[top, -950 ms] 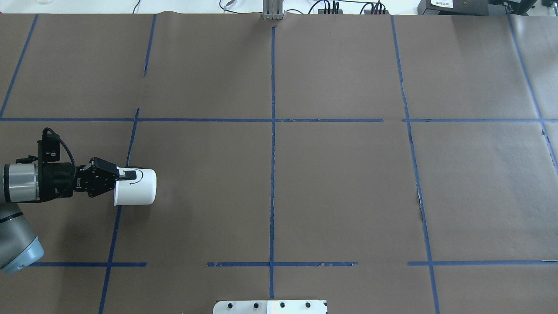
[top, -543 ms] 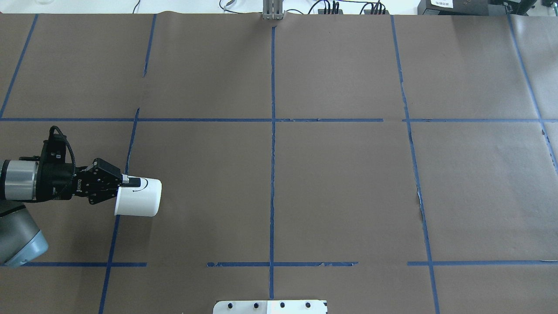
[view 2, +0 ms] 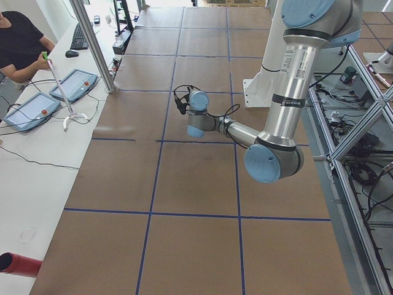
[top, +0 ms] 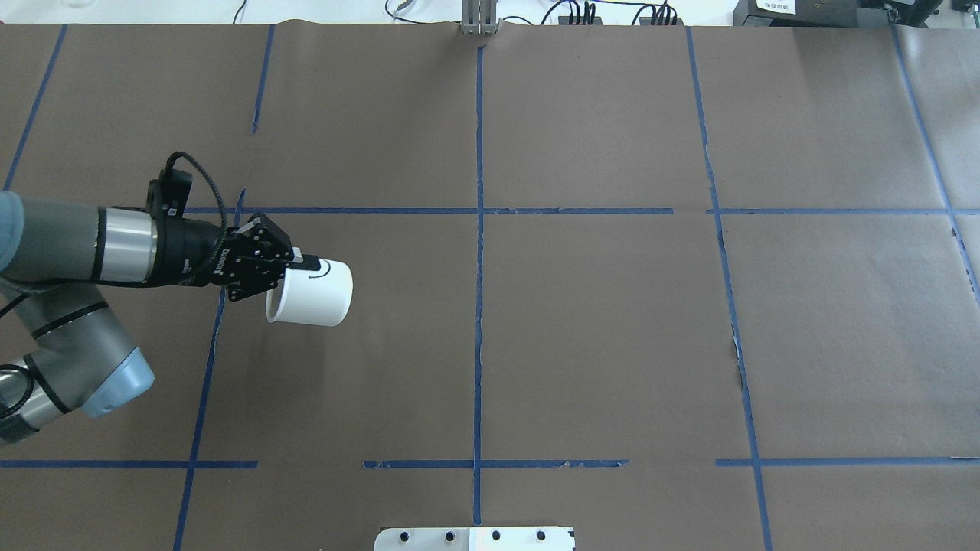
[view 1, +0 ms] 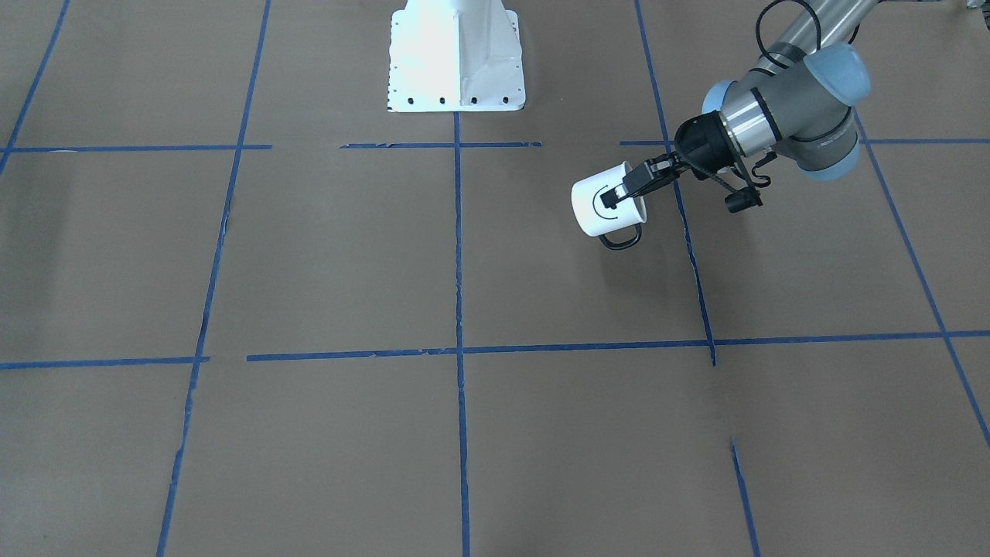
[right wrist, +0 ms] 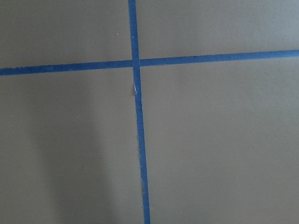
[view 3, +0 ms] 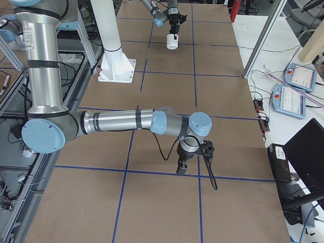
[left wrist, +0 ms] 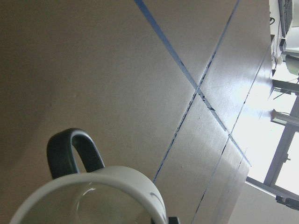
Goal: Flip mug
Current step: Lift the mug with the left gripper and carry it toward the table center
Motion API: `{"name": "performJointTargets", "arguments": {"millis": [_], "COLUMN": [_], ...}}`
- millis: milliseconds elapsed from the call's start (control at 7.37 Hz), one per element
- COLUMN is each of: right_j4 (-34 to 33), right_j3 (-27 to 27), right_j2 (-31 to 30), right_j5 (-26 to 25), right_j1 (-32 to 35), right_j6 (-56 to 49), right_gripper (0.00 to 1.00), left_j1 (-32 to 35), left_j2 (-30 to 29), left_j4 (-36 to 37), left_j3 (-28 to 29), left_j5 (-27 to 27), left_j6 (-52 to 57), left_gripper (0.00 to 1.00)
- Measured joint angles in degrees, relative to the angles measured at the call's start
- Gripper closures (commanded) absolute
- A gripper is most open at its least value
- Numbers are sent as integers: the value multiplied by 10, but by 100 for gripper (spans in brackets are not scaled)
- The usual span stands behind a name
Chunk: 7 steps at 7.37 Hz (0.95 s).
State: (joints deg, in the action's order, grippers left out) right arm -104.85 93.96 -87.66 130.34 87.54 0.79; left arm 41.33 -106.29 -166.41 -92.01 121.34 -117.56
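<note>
The mug point(top: 312, 297) is white with a black smile mark and hangs on its side above the brown table paper, base pointing right. My left gripper point(top: 305, 265) is shut on its rim, one finger point(top: 309, 262) outside the wall. In the front-facing view the mug point(view 1: 605, 207) shows its black handle point(view 1: 621, 240) hanging low, with the left gripper point(view 1: 616, 195) on its rim. The left wrist view shows the rim point(left wrist: 100, 179) and the handle point(left wrist: 70, 150). My right gripper point(view 3: 181, 167) hangs near the table far from the mug point(view 3: 172, 41); I cannot tell whether it is open.
The white robot base plate point(view 1: 456, 62) stands at the table's robot side, also in the overhead view point(top: 475, 538). Blue tape lines point(top: 479, 252) grid the brown paper. An operator point(view 2: 21, 46) sits beyond the far edge with tablets.
My left arm has carried the mug to the right and away from the robot, from the tape line on the left toward the middle. The grip on the rim is unchanged.
</note>
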Motion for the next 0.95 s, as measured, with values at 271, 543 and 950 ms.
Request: {"name": "performJointTargets", "arguments": {"millis": [271,543,950], "right_j4": [0,0,0], "right_j3": [0,0,0], "right_j2": [0,0,0], "right_j5": [0,0,0], "right_j1": [0,0,0], "right_j6": [0,0,0], "right_gripper": [0,0,0], "left_j1": [0,-4,-41], "left_j2": [-66,-144,-234], "left_j4": [162,337,543], "left_j3": [-28,-42,-43], "left_j5": [-16,-40,-117], "left_j6": [86,190,327], "left_gripper": [100,100,100]}}
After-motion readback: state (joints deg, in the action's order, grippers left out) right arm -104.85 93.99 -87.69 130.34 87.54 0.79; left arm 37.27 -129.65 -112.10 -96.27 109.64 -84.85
